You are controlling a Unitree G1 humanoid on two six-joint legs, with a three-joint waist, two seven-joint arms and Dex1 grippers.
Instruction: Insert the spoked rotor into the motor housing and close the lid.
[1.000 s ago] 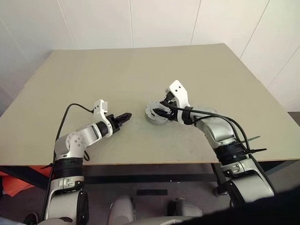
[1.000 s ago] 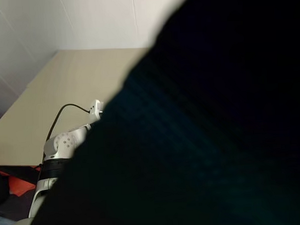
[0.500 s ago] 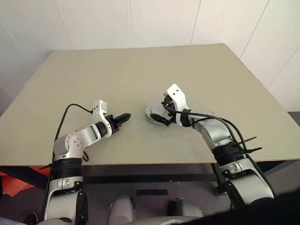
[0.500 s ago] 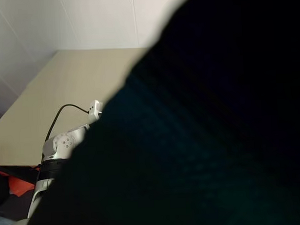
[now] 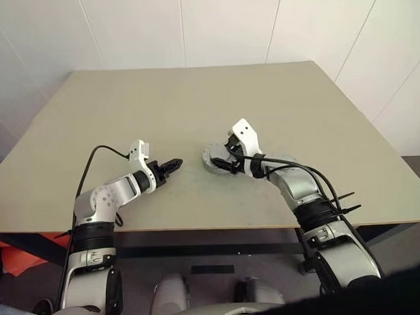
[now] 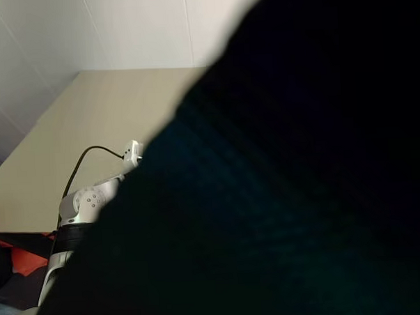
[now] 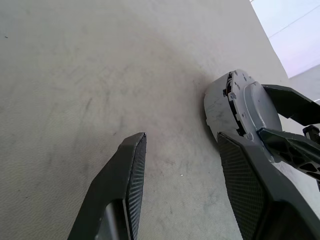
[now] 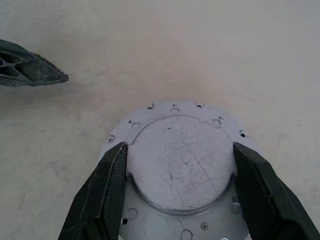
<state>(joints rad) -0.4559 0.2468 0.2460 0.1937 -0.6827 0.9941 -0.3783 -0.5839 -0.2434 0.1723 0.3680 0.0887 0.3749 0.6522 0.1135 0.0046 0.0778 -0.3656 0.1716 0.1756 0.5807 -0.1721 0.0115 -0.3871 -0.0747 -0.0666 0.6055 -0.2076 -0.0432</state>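
Note:
The motor housing (image 5: 211,159) stands near the middle of the table, a short grey cup with a holed flange (image 8: 150,112). The lid (image 8: 182,172), a scratched grey disc, lies flat on top of it. My right gripper (image 8: 180,146) has closed on the lid, one black finger (image 8: 107,195) on each side of the raised disc. My left gripper (image 5: 170,164) hovers a little to the housing's left, open with nothing between its fingers (image 7: 127,185); it points at the housing's side (image 7: 222,97). The spoked rotor is hidden.
The beige table (image 5: 194,102) stretches bare behind and to both sides of the housing. Its front edge runs just below my forearms. White wall panels rise behind the far edge.
My right forearm has sunk a little and its gripper has edged slightly left over the lid. The left arm has not moved.

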